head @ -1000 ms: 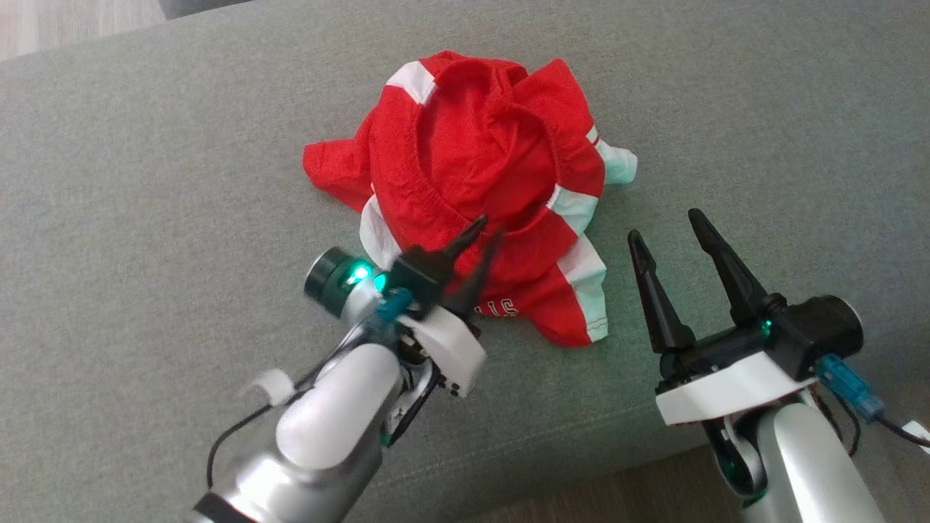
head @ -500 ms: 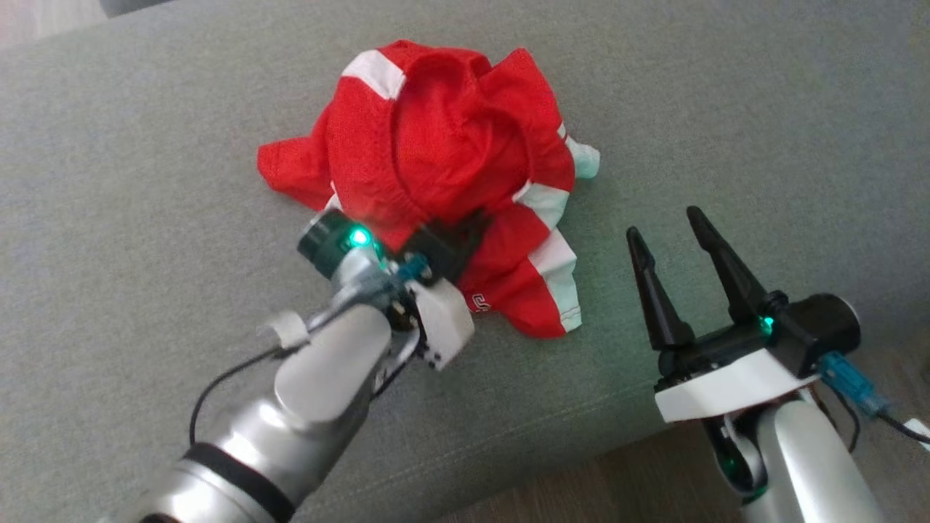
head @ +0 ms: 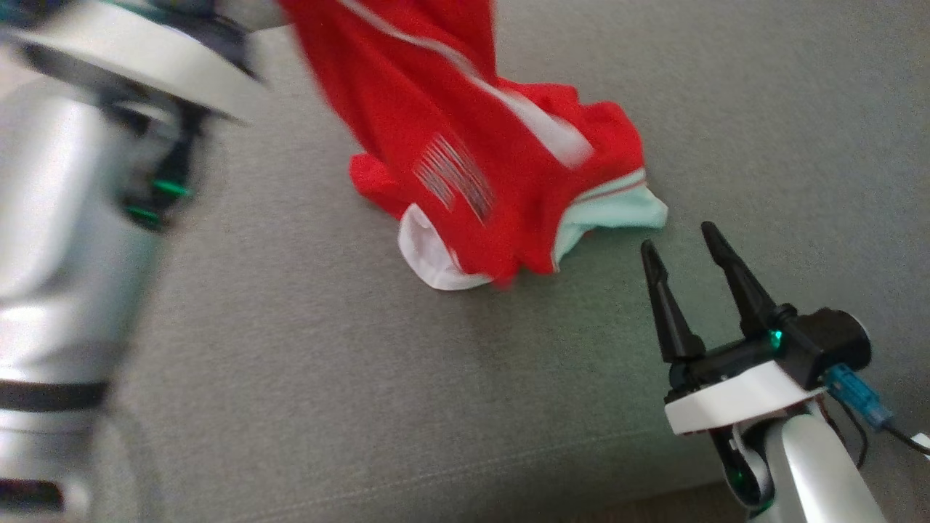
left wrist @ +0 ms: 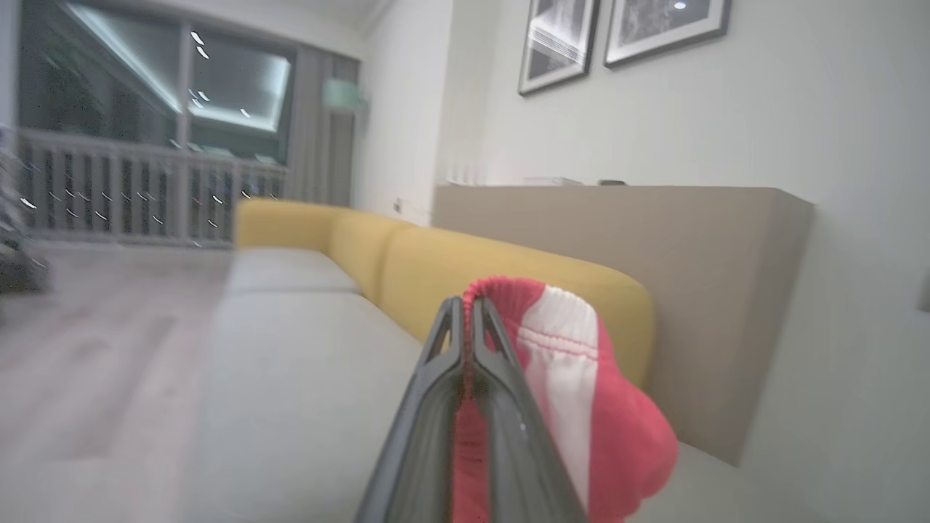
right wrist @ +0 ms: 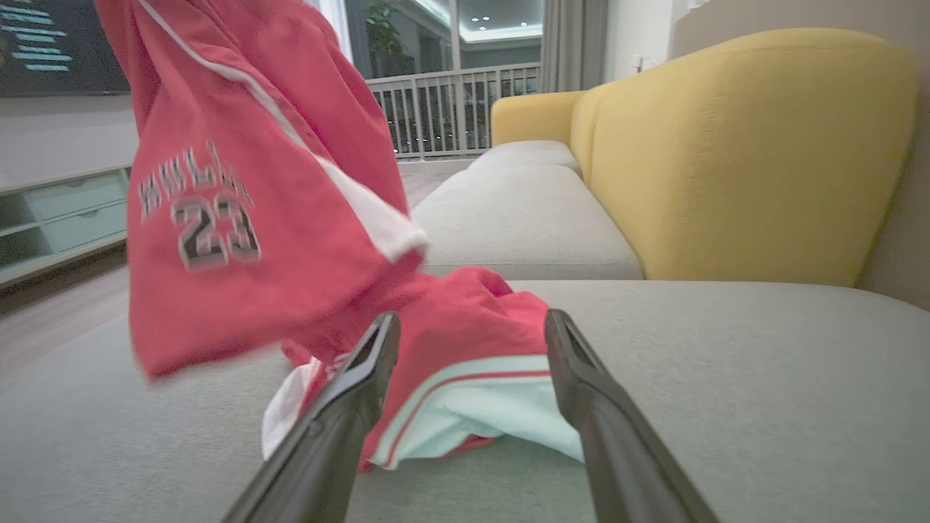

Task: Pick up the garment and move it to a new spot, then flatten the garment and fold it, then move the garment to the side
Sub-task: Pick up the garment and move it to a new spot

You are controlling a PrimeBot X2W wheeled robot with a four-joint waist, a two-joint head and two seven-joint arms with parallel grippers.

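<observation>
The garment [head: 465,152] is red with white trim and a printed number; it hangs stretched from the upper left of the head view, its lower end hanging free, with a second red garment lying on the grey sofa seat [head: 290,327]. In the left wrist view my left gripper [left wrist: 466,309] is shut on the garment's [left wrist: 574,378] red elastic hem, fabric pinched between the fingers. My left forearm [head: 65,218] looms blurred at the head view's left. My right gripper [head: 683,243] stands open just right of the lying garment's mint edge; in its own view the garment [right wrist: 240,218] hangs beyond the open gripper [right wrist: 472,323].
A yellow sofa backrest [right wrist: 748,145] runs along the seat's far side. Wooden floor [left wrist: 87,349] lies beyond the seat's edge, with a low cabinet [right wrist: 58,218] and a balcony railing [right wrist: 450,109] farther off. The grey seat cushion [right wrist: 726,378] stretches right of the garment.
My left gripper closed on the garment's hem and rose up and left, pulling the bunched garment into a hanging stretch. The head view shifted. The right gripper stayed open in place.
</observation>
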